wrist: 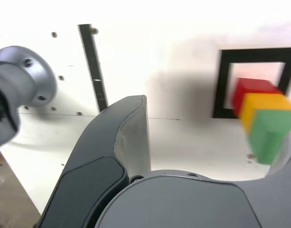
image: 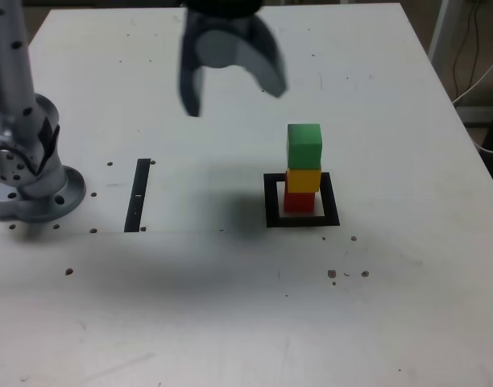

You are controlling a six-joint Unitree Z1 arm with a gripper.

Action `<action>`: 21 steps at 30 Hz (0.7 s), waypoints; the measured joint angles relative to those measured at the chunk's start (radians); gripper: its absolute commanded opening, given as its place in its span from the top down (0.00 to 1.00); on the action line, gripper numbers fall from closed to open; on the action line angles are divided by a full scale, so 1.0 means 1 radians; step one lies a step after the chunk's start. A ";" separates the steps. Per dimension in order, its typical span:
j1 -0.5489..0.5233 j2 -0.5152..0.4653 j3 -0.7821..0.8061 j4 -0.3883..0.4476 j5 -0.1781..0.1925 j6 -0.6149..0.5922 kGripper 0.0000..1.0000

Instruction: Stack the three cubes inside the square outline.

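Checking stack: you have the green cube on the yellow cube on the red cube, inside the square outline.
Gripper: jaws spread wide, holding nothing, raised well apart from the tower.
Risk: you could topple the tower if a jaw clips the green cube.
Strip: the black strip lies apart.

white tabletop, cables beyond its edge
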 measured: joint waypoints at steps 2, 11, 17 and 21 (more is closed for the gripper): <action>0.012 -0.040 0.064 -0.018 -0.002 0.006 0.01; 0.059 -0.162 0.322 -0.152 -0.006 0.032 0.01; 0.068 -0.212 0.520 -0.264 -0.017 0.033 0.01; 0.068 -0.225 0.641 -0.352 -0.029 0.033 0.01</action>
